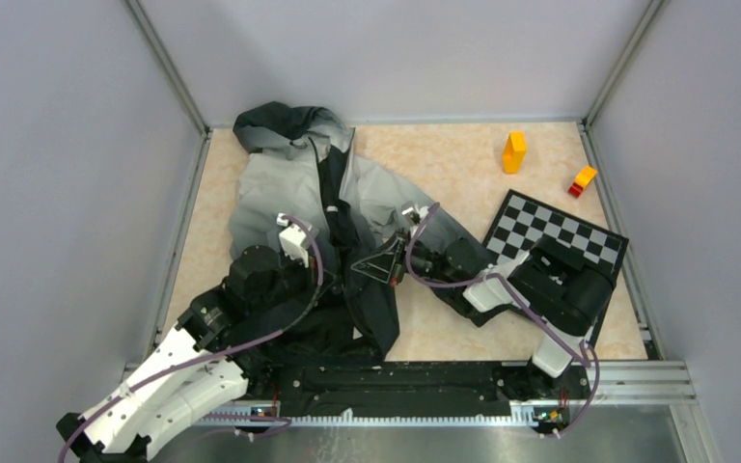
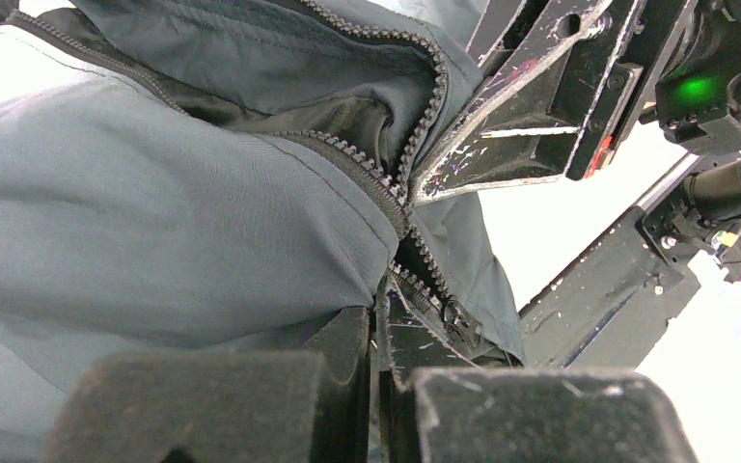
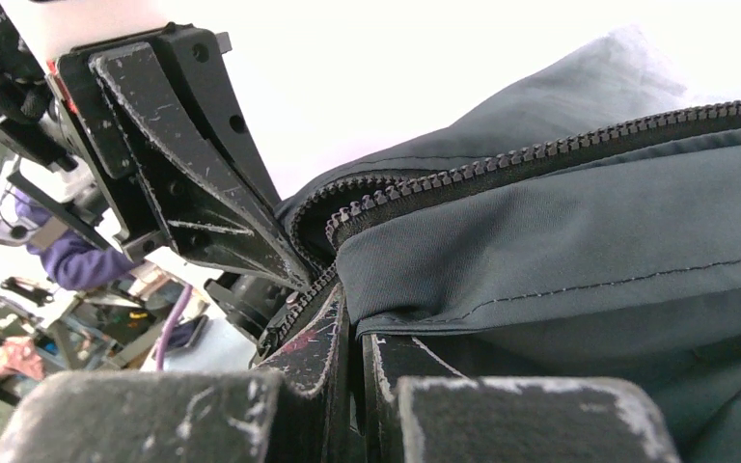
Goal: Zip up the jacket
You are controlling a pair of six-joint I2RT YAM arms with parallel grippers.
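The jacket [image 1: 280, 193] lies spread on the table, its dark hood at the far end and its dark hem near the arms. Its front zipper [image 1: 333, 198] runs down the middle, and its two rows of teeth [image 2: 371, 169] stand apart. My left gripper [image 1: 340, 278] is shut on the jacket's edge beside the zipper [image 2: 383, 318], with the slider [image 2: 458, 318] just past its tips. My right gripper [image 1: 383, 263] faces it, shut on the opposite fabric edge [image 3: 355, 323]. The two grippers nearly touch over the lower front, and each shows in the other's wrist view.
A black-and-white checkerboard [image 1: 555, 236] lies at the right, partly under the right arm. An orange block [image 1: 513, 151] and a red and yellow block [image 1: 582, 180] stand at the far right. Grey walls close in the table on three sides.
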